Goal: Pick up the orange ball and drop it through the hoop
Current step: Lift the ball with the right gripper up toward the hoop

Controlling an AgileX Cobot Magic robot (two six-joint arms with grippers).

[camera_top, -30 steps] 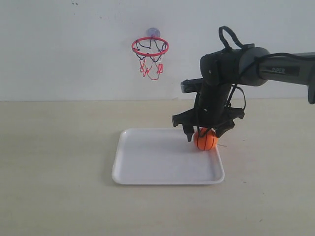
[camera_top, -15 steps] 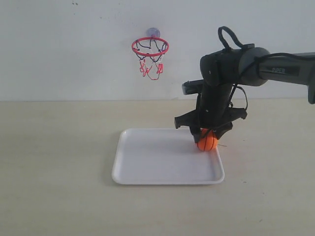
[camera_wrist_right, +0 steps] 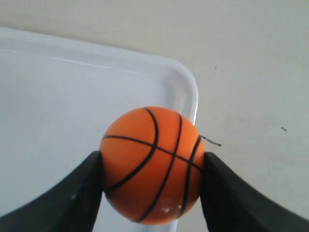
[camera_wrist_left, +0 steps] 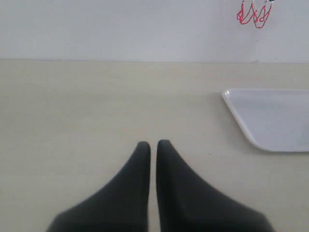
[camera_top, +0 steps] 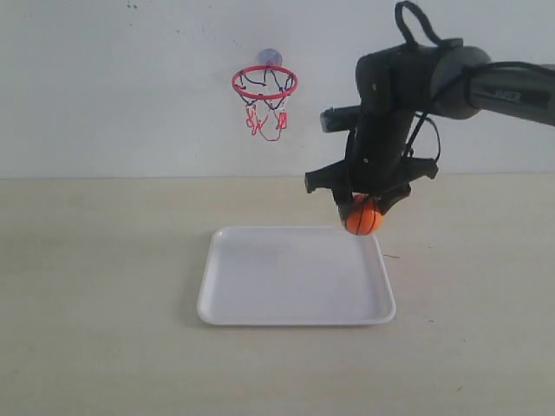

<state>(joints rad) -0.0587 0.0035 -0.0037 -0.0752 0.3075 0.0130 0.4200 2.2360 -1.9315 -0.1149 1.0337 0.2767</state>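
The orange ball [camera_top: 363,218] with black seams hangs above the far right corner of the white tray [camera_top: 286,286], clamped between the black fingers of my right gripper [camera_top: 362,211]. Up close, the orange ball [camera_wrist_right: 151,164] fills the gap of the right gripper [camera_wrist_right: 151,166], which is shut on it. The hoop [camera_top: 264,83], a red ring with a dangling net, is stuck to the wall up and to the left of the ball. My left gripper [camera_wrist_left: 150,144] is shut on nothing, low over the table, left of the tray [camera_wrist_left: 270,118]; part of the hoop's net [camera_wrist_left: 253,13] shows.
A white wall rises behind the beige table. The right arm [camera_top: 434,78] reaches in from the right edge. Bare tabletop lies on both sides of the tray.
The right gripper closed on the ball and lifted it off the tray. It has risen a few centimetres, and the arm has risen with it.
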